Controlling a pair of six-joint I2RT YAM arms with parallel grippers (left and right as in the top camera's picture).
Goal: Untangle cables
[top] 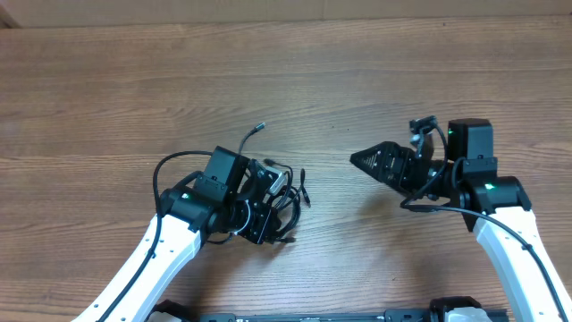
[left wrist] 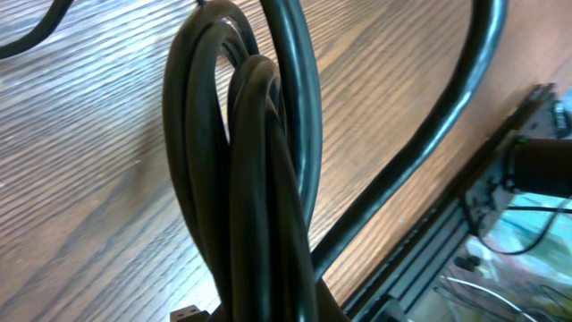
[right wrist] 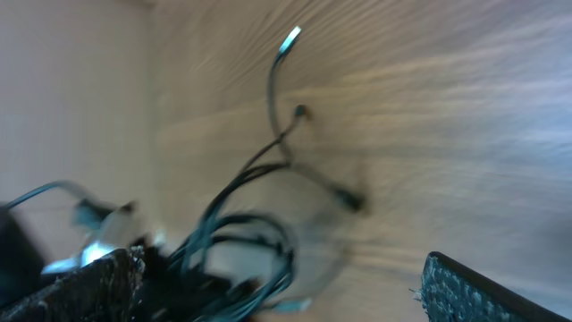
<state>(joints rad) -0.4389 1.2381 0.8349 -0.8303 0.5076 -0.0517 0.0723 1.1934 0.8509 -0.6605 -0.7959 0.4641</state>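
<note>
While the left claw [top: 268, 210] pinches the tangled thin black cables [left wrist: 255, 179], the spread right claw [top: 357, 159] should take the silver-tipped loose end [top: 259, 127], pulling gently.

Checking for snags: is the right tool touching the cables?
Apart. The overhead view shows bare table between the open right tool and the cables.

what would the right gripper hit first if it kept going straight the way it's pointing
Probably the cables: the open right gripper points left over bare table toward their loose ends. Height is unclear, so it might pass above them.
</note>
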